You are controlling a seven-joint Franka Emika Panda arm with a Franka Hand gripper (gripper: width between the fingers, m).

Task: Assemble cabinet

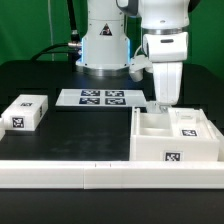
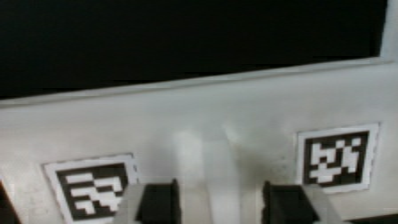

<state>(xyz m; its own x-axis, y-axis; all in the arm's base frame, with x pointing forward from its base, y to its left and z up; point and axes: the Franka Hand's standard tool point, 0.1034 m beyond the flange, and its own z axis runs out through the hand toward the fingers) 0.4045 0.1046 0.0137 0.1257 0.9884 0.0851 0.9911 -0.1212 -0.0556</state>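
The cabinet is a large white box with square compartments and tags. It lies at the exterior view's right, just behind the white front rail. My gripper points straight down at its far wall, left of the middle. In the wrist view the cabinet fills the lower part of the frame as a white panel with two tags. A raised white wall runs between my two black fingers. The jaws stand close on either side of that wall and are still closing on it.
A small separate white block with tags lies at the exterior view's left. The marker board lies flat in the middle, in front of the arm's base. A long white rail runs along the table's front.
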